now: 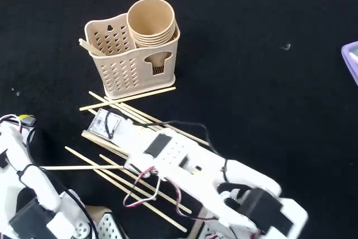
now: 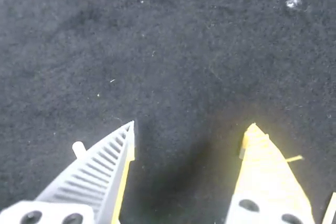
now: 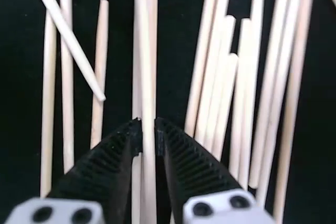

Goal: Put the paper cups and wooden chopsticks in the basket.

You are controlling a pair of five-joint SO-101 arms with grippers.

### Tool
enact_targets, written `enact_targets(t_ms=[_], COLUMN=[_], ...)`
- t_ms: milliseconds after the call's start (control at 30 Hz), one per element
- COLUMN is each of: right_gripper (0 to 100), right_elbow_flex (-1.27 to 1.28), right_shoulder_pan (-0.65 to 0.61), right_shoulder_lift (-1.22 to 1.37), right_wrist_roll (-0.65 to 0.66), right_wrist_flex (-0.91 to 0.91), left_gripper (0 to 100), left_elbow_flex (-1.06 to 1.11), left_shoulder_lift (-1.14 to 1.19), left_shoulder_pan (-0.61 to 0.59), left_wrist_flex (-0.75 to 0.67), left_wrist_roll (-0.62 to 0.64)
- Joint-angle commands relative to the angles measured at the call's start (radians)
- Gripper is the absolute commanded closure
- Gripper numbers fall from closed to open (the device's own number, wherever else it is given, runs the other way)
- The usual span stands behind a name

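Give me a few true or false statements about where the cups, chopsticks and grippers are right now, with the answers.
The paper cups sit stacked in the basket. True.
Everything is already in the basket. False: many chopsticks lie on the table in front of it.
The right gripper is closed on one chopstick. True.
The left gripper holds a cup. False: it is open above bare table.
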Motion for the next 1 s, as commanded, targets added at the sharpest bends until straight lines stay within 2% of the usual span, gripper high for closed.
enact_targets(t_ms=[0, 333, 433, 567, 700, 800, 967], right_gripper=[98.7, 98.8, 98.8, 98.8, 98.7, 98.7, 98.8], right_elbow_flex=[0.031, 0.079, 0.056, -0.016, -0.097, -0.148, -0.166], right_shoulder_pan=[0.017, 0.020, 0.081, 0.198, 0.224, 0.229, 0.235], right_shoulder_lift=[-0.143, -0.200, -0.240, -0.420, -0.630, -0.737, -0.728], right_wrist_roll=[-0.003, -0.002, -0.002, 0.000, 0.000, 0.000, -0.011], right_wrist_flex=[0.002, -0.003, 0.011, 0.114, 0.141, 0.035, -0.284], left_gripper=[68, 68, 68, 68, 68, 68, 68], left_elbow_flex=[-0.005, -0.005, 0.005, 0.039, 0.053, 0.056, 0.074], left_shoulder_lift=[-0.034, -0.034, -0.034, -0.034, -0.034, -0.034, -0.034], left_shoulder_pan=[0.015, 0.015, 0.018, 0.019, 0.025, 0.038, 0.042], left_wrist_flex=[-0.012, -0.012, -0.020, -0.078, -0.115, -0.114, -0.120], left_wrist_roll=[-0.002, -0.002, -0.002, -0.002, -0.002, -0.003, -0.005])
